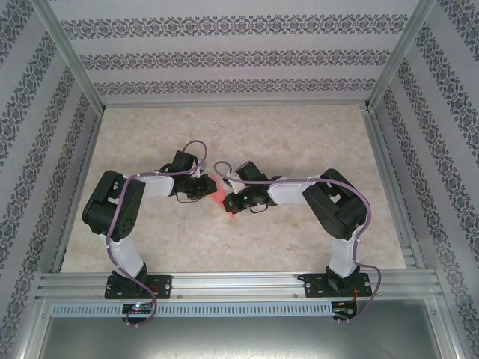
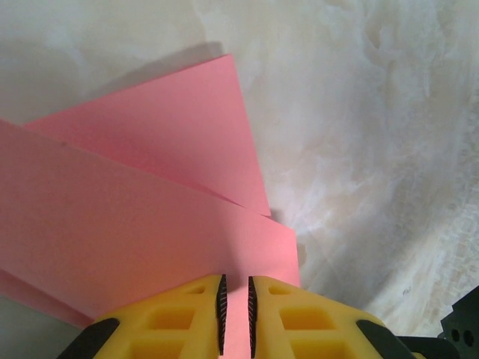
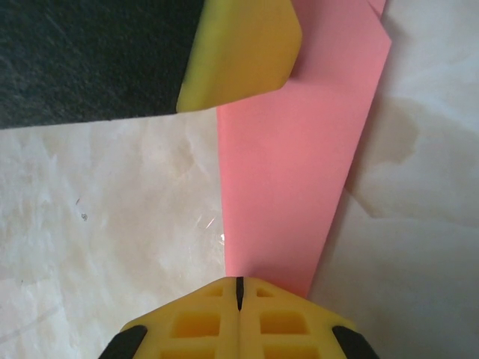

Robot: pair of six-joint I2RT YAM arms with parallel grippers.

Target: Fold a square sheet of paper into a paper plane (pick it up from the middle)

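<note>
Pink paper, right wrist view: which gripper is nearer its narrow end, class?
Right. The right gripper sits at the narrow end of the pink paper, jaws shut. The left gripper is over the wider far end, jaws slightly apart.

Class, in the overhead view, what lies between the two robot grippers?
A folded pink-red paper sheet, between the left gripper and the right gripper; the top external view shows it.

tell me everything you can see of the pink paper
The paper is thin, matte pink-red, already folded into overlapping layers with straight diagonal creases, tapering to a narrow end. It rests on the table between the left tool, slightly parted over one layer, and the shut right tool at its narrow end.
</note>
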